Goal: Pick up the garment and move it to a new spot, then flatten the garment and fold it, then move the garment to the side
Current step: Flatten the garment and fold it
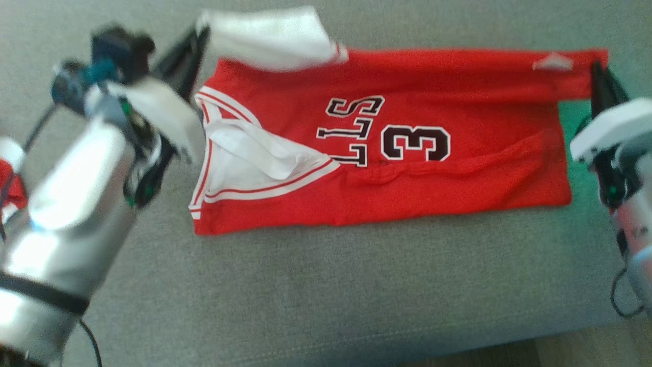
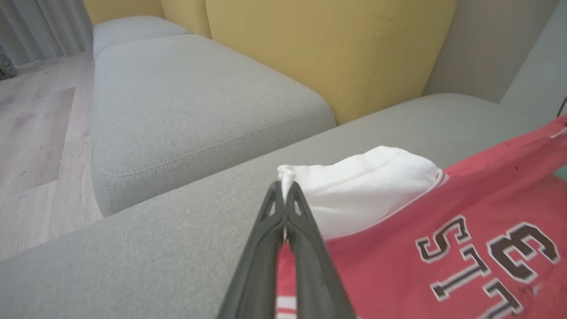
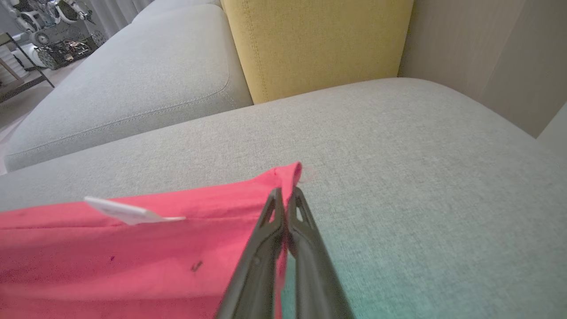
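Two grippers pinch the jersey (image 1: 407, 199) at opposite ends of its far edge. The left gripper (image 2: 285, 189), jaws pressed together, clamps a white corner (image 2: 367, 186) of turned-out lining at the upper left of the head view. In that view the gripper is blurred and partly covered by its own pale forearm (image 1: 71, 188).

The right gripper (image 3: 287, 192), also closed, nips the red hem corner (image 3: 290, 172) at the upper right. Its wrist (image 1: 611, 127) is cut off by the frame's right edge.

The jersey lies across the grey seat (image 1: 326, 295) in the centre of the head view, with a white-trimmed neckline (image 1: 244, 158) at left and a dark "3" (image 1: 415, 143) mid-frame. The letters (image 1: 351, 132) beside the numeral run sideways, and the lowest is partly covered by the neckline's fold, so the word cannot be read fully. A white tag (image 3: 128, 212) sticks out near the hem corner.

Whether the pinched edge is clear of the seat is hard to judge. Both wrist views cut off the jersey's near part at their lower edge.

A yellow backrest (image 2: 332, 57) rises behind the seat, and wood floor (image 2: 35, 133) shows at the left of the left wrist view. A red scrap (image 1: 12, 186) at the head view's far left is too cropped to identify. Machinery (image 3: 48, 26) in the right wrist view's upper left is too small to make out.
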